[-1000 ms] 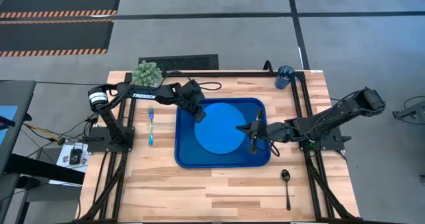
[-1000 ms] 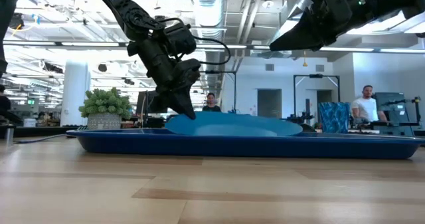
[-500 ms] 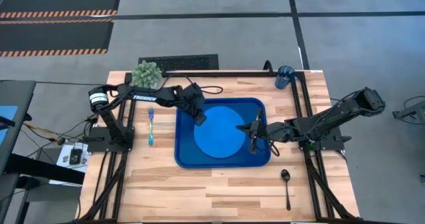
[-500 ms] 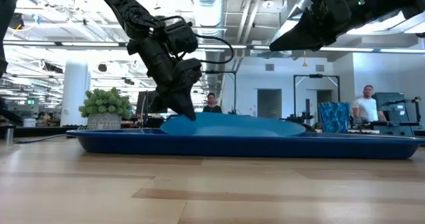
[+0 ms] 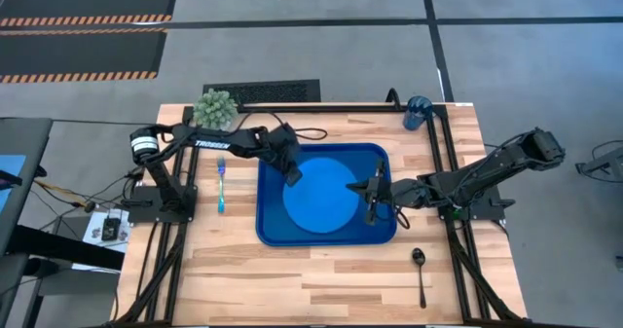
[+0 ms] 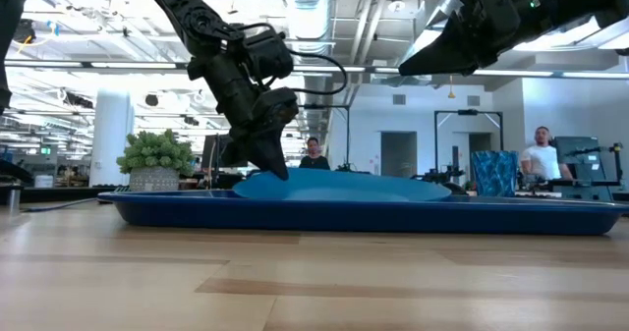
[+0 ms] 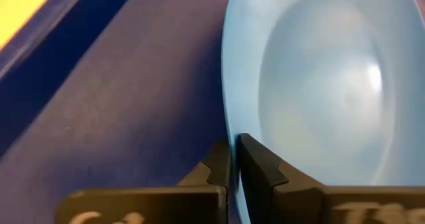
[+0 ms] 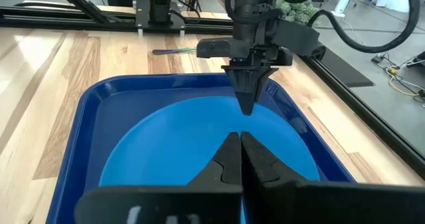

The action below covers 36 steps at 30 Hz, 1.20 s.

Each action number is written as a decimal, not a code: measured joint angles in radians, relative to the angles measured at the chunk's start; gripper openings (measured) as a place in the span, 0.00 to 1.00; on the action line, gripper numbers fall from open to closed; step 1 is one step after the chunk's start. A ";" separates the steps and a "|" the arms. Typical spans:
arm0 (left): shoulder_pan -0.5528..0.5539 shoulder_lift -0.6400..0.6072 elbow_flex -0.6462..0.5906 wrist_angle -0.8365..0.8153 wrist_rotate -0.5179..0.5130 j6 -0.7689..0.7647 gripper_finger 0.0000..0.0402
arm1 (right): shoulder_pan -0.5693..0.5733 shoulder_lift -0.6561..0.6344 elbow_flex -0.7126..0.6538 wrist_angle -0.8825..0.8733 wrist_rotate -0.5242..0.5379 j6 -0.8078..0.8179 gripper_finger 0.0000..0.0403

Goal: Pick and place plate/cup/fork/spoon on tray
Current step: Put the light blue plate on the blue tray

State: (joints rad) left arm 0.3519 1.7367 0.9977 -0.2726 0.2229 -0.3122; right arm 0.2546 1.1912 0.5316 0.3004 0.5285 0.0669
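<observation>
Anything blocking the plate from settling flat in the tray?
Nothing visible. The plate is already inside the tray, with the left gripper clamped on its rim. The right gripper is shut, at the plate's opposite edge. No other items are in the tray.

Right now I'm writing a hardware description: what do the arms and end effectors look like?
Both arms are dark, jointed and slim. The left arm carries white lettering and a black cable loop; its end effector tapers to a point. The right end effector has two dark angular fingers.

The left gripper (image 5: 292, 177) points down with fingers pinched together; the right gripper (image 5: 371, 194), also closed, hovers level.
</observation>
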 joint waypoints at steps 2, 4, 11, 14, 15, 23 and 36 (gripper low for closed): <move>-0.008 0.000 -0.001 -0.001 -0.006 0.000 0.02 | 0.000 0.000 0.000 0.000 0.000 0.000 0.02; -0.011 0.000 -0.001 -0.001 -0.009 -0.002 0.02 | 0.000 0.000 0.000 0.000 0.000 0.000 0.02; -0.013 0.000 -0.001 -0.001 -0.021 -0.011 0.04 | 0.000 0.000 0.000 0.000 0.000 0.000 0.02; -0.017 0.001 -0.001 -0.001 -0.029 -0.013 0.07 | 0.000 0.000 0.000 0.000 0.000 0.000 0.02; -0.018 0.001 -0.001 -0.002 -0.030 -0.013 0.08 | 0.000 0.000 0.000 0.000 0.000 0.000 0.02; -0.018 0.001 -0.001 -0.002 -0.036 -0.012 0.11 | 0.000 0.000 0.000 0.000 0.000 0.000 0.02; -0.040 0.001 -0.001 0.038 -0.054 -0.014 0.11 | 0.000 0.000 0.000 0.000 0.000 0.000 0.02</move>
State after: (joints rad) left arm 0.3122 1.7378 0.9966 -0.2346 0.1693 -0.3262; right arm 0.2546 1.1908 0.5316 0.3008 0.5285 0.0673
